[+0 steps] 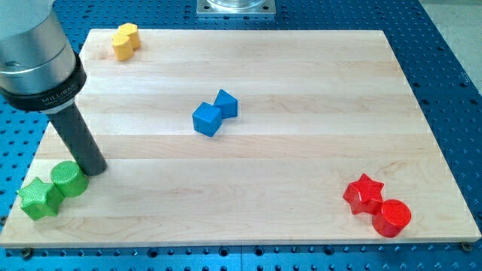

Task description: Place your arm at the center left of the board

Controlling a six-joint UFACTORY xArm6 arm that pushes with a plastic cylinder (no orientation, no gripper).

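Note:
My tip (pixel 93 170) rests on the wooden board (pixel 301 90) near its left edge, a little below mid-height. The dark rod rises up and left to the grey arm body at the view's top left. A green cylinder (pixel 68 178) sits just left of and below the tip, very close to it or touching; I cannot tell which. A green star (pixel 39 199) touches the cylinder at its lower left.
A blue cube and a blue triangular block sit together near the board's middle. A yellow block (pixel 125 40) lies at the top left corner. A red star (pixel 364 193) and a red cylinder (pixel 392 217) sit at the bottom right.

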